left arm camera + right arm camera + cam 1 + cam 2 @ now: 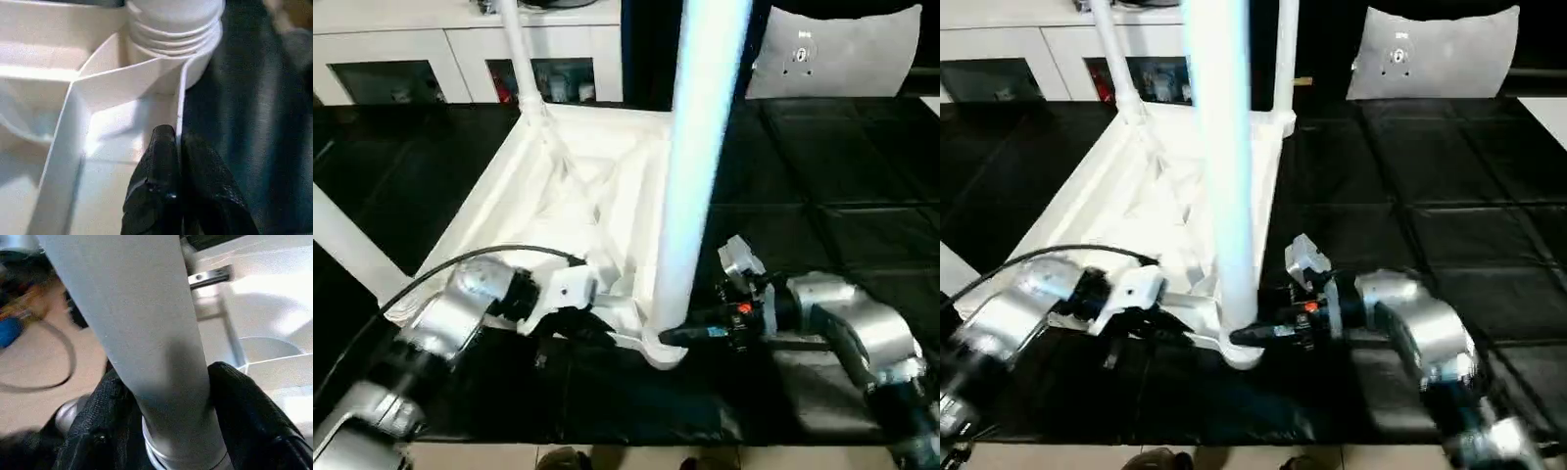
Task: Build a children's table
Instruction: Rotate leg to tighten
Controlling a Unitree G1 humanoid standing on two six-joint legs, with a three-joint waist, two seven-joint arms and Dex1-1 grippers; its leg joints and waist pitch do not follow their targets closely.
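Table top [558, 196] lies upside down on the black mat [822, 215], rim upward, its length running from near to far. Legs stand upright in the corner sockets. Left gripper [177, 147], fingers together, pinches the near rim. Right gripper [166, 401] is clamped around the base of the near right leg [700, 157], which points straight up.

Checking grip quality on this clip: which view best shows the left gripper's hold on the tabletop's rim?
The left wrist view: its black fingers pinch the thin rim wall near the corner socket. Both eye views show the left gripper from above, its contact hidden.
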